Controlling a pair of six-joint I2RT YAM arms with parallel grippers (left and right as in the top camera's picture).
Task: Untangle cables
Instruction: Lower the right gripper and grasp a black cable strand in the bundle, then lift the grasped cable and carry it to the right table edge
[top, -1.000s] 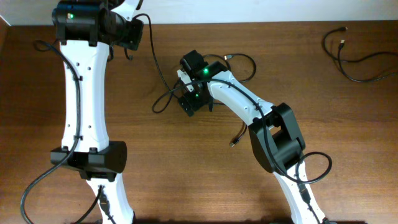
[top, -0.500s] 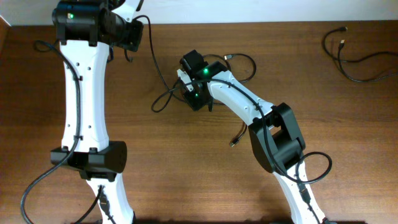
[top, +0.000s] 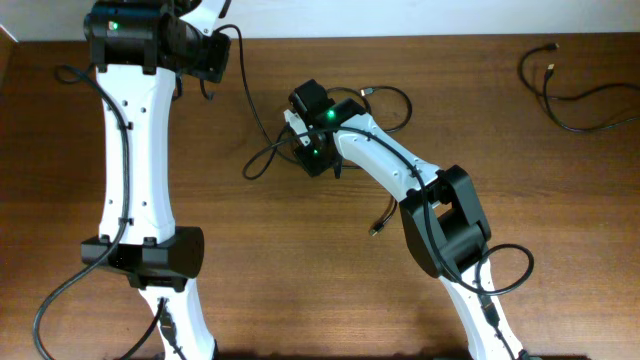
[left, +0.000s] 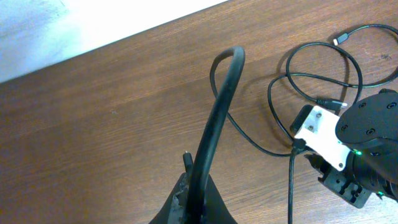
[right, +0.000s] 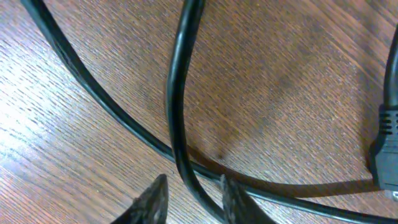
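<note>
The thin black cables (top: 388, 98) lie tangled at the table's middle back. My left gripper (top: 222, 52) is at the back left, shut on one cable (left: 217, 112) that rises in a loop from its jaws (left: 198, 190). From there that cable runs down to the tangle (left: 311, 81). My right gripper (top: 306, 162) is down on the tangle's left side. In the right wrist view its jaws (right: 194, 186) are closing in on a cable (right: 177, 93), which crosses over a second cable (right: 93, 87). A plug (right: 387, 143) lies to the right.
Another loose black cable (top: 570, 90) lies at the back right corner. A cable end with a plug (top: 378, 228) lies under the right arm's forearm. The white wall edge (left: 74, 25) runs behind the table.
My right gripper's jaws are closing from wide open onto the cable between them. Neither arm has otherwise moved.
</note>
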